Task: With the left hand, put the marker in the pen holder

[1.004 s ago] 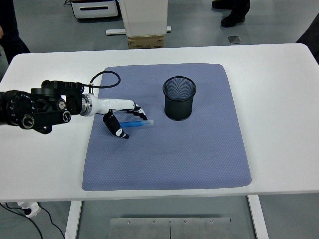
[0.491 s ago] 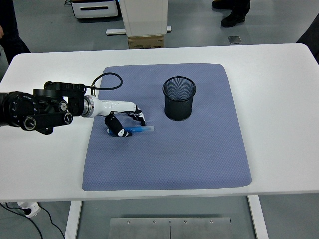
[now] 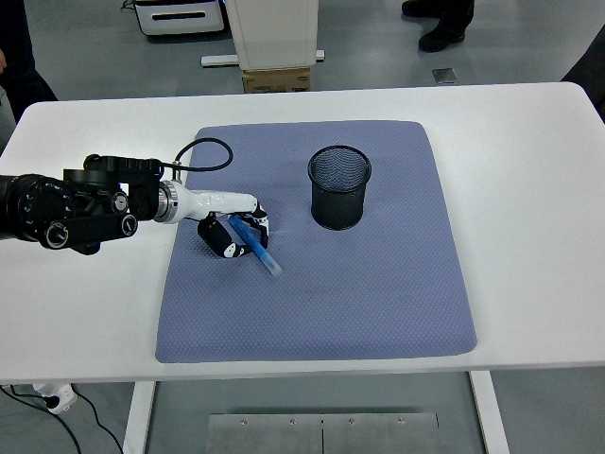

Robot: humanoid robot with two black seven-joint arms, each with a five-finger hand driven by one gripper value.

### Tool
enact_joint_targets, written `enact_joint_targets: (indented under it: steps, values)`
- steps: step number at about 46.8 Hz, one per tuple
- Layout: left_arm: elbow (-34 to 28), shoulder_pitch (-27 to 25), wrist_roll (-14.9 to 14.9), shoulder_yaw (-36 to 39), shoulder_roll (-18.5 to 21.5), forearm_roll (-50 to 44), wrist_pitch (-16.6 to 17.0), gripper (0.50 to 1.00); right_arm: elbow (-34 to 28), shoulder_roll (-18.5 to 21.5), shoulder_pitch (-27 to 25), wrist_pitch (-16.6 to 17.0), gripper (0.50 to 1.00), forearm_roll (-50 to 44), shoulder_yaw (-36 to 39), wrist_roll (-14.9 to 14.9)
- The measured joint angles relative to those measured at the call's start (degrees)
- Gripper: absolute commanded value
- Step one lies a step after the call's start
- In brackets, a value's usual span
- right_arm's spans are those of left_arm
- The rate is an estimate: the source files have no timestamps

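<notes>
The table [image 3: 529,189] is a white rectangular slab with rounded corners and a smooth, matte surface; its near corners and its legs are partly cut off or hidden by the top. On it lies a blue-grey mat [image 3: 378,303], roughly square with rounded corners and a fine dimpled weave, flat against the table. The left arm [image 3: 66,208] enters from the left edge: a black, blocky housing with round fittings, a metal collar, a looped black cable, then a glossy white wrist section. The pen holder [image 3: 339,187] is a black wire-mesh cylinder, upright and open at the top, standing on the mat well apart from the fingers, beyond and to the right of them; its interior is too dark to make out. The left hand [image 3: 232,232] has white segments with black tips, and its fingers [image 3: 220,242] are curled around the marker [image 3: 256,243], pinching its middle. The marker is a slim blue translucent stick, tilted diagonally, its lower end pointing down and to the right away from the fingertips, toward the mat; whether that end touches the mat cannot be told. The upper end is visible between the fingers.
</notes>
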Motion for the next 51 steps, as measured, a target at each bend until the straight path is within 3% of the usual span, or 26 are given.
enact_joint_targets:
  steps: [27, 31, 36, 51]
  values:
    - [0.5, -0.5, -0.5, -0.5, 0.3, -0.1, 0.1, 0.552, 0.0, 0.0, 0.0, 0.0, 1.000, 0.0, 0.0, 0.0]
    - [0.5, -0.5, -0.6, -0.5, 0.2, -0.1, 0.2, 0.616, 0.0, 0.0, 0.0, 0.0, 1.000, 0.0, 0.0, 0.0]
    - [0.5, -0.5, -0.8, -0.6, 0.2, -0.1, 0.3, 0.642, 0.0, 0.0, 0.0, 0.0, 1.000, 0.0, 0.0, 0.0]
    - [0.5, -0.4, -2.2, -0.6, 0.2, 0.1, 0.4, 0.651, 0.0, 0.0, 0.0, 0.0, 1.000, 0.0, 0.0, 0.0]
